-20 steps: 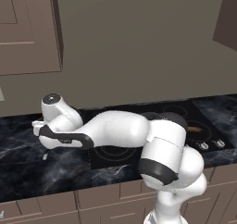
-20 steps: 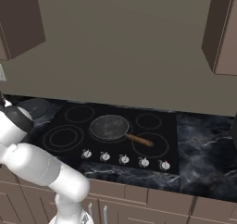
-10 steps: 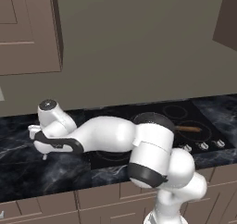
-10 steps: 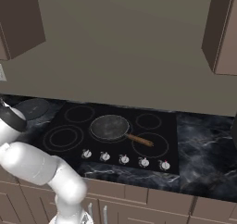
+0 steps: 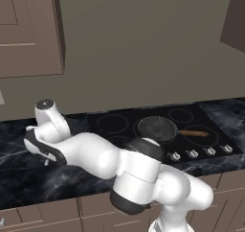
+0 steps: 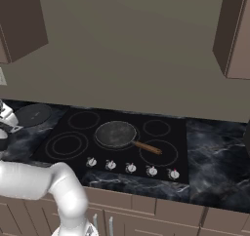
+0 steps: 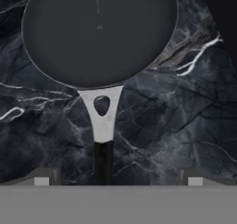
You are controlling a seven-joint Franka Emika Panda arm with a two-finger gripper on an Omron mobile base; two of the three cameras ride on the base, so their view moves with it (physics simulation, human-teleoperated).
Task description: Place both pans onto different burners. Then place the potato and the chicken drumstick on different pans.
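The black pan lies on the dark marble counter, its short grey-black handle pointing toward my hand. My gripper is open just above the handle's end, one fingertip on each side, nothing held. From the right base view this black pan sits left of the cooktop. The dark grey pan with the wooden handle rests in the middle of the black cooktop, among the ringed burners. This grey pan is also in the left base view. The potato and chicken drumstick are out of view.
My white arm stretches left across the counter in front of the cooktop. A row of silver knobs lines the cooktop's front edge. Brown cabinets hang above the counter, and a plain wall stands behind it.
My hand has swung further left and slightly lower over the counter. Both pans have stayed where they were, and the gripper stays open.
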